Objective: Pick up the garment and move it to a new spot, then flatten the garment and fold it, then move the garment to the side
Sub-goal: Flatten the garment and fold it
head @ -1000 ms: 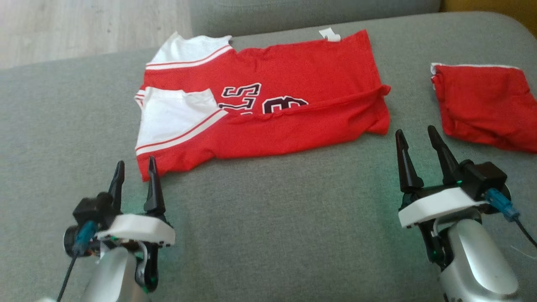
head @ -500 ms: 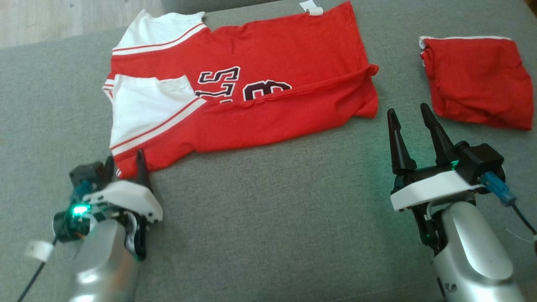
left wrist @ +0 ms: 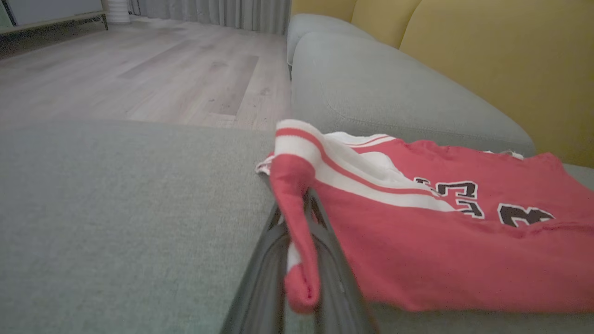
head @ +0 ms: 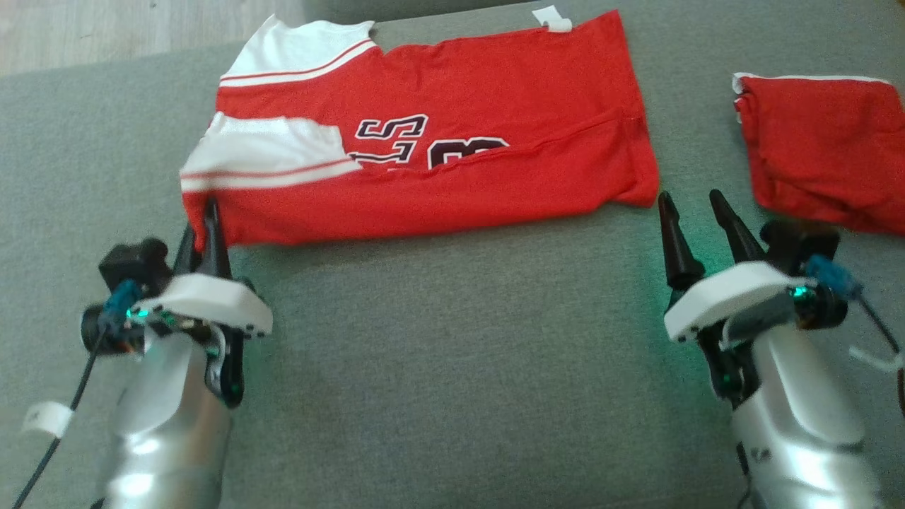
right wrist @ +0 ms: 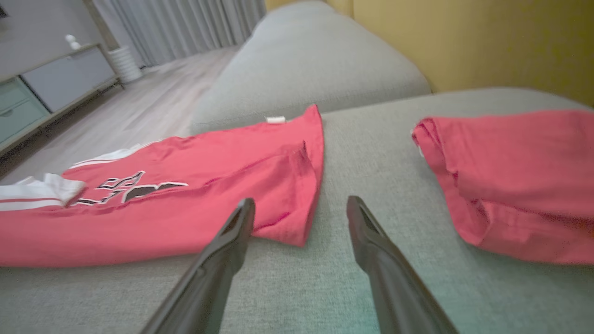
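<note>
We see a red-and-white jersey [head: 452, 141] folded lengthwise on the grey sofa cushion [head: 452, 339], black numerals partly tucked under the fold. Our left claw [head: 205, 225] is pinched together on the jersey's near left corner. Our right claw [head: 691, 212] is spread apart just beside the near right corner, not touching. A folded red garment [head: 820, 148] lies to the right, apart. Wood floor [head: 71, 28] at upper left.

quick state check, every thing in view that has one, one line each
jersey: spread on the sofa cushion, near long edge folded over part of the number, near left corner pinched up
left gripper: shut on the jersey's near left corner
right gripper: open, holding nothing, tips by the jersey's near right corner
red cloth: loosely folded, lying apart to the right
</note>
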{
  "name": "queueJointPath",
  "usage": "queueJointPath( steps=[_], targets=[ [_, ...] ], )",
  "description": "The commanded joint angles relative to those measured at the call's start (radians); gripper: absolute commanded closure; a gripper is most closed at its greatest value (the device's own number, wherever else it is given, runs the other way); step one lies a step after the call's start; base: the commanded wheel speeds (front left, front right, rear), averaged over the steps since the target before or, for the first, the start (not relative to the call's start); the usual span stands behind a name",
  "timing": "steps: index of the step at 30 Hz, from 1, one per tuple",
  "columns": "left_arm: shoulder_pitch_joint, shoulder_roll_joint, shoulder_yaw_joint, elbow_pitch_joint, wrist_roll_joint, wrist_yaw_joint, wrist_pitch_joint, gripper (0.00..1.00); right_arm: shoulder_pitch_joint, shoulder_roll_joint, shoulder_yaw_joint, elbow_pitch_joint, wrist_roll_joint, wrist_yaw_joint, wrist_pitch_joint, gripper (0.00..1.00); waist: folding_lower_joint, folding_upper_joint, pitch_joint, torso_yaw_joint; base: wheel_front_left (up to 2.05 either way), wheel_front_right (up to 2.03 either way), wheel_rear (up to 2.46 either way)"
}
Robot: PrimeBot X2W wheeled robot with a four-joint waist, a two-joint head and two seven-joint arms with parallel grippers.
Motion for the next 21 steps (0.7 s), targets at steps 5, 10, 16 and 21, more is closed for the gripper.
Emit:
queueJointPath(
  steps=[5, 10, 16, 21],
  targets=[
    [-0.039, 0.042, 0.002, -0.163, 0.052, -0.01, -0.017, 1.0, -0.127, 0.021, -0.032, 0.095, 0.081, 0.003, 0.088, 0.0, -0.0001, 0.0, 0.017, 0.023, 0.0, 0.0, 0.0],
    [-0.015, 0.034, -0.012, -0.244, 0.079, -0.019, -0.018, 1.0, -0.218, 0.022, -0.03, 0.255, 0.193, 0.003, 0.127, 0.0, -0.0001, 0.0, 0.031, 0.046, 0.0, 0.0, 0.0],
    [0.0, 0.025, -0.021, -0.265, 0.09, -0.025, -0.018, 1.0, -0.294, 0.022, 0.049, 0.41, 0.281, 0.003, 0.121, 0.0, -0.0001, 0.0, 0.037, 0.064, 0.0, 0.0, 0.0],
    [0.008, 0.036, -0.012, -0.26, 0.097, -0.023, -0.018, 1.0, -0.327, 0.022, 0.131, 0.479, 0.288, 0.003, 0.07, 1.0, -0.0001, 0.0, 0.032, 0.063, 0.0, 0.0, 0.0]
  ],
)
